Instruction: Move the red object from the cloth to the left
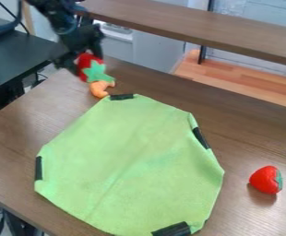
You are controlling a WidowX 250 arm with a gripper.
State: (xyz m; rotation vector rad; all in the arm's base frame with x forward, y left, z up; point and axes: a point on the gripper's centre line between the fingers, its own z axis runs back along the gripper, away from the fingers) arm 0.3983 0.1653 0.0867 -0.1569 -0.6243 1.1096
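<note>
- The black gripper (84,51) is at the far left, over the table's far edge, closed on the red toy (84,62) with star-shaped green leaves.
- That red toy is off the cloth, beyond its far-left corner; whether it touches the table cannot be told.
- A curved orange toy (100,88) lies on the table just nearer than the red toy, right by the cloth's far-left corner.
- The light green cloth (133,161) is spread over the middle of the brown wooden table (16,143), with black strips (173,229) along its edges.
- A red toy strawberry (265,179) with a green cap lies on the table, right of the cloth.
</note>
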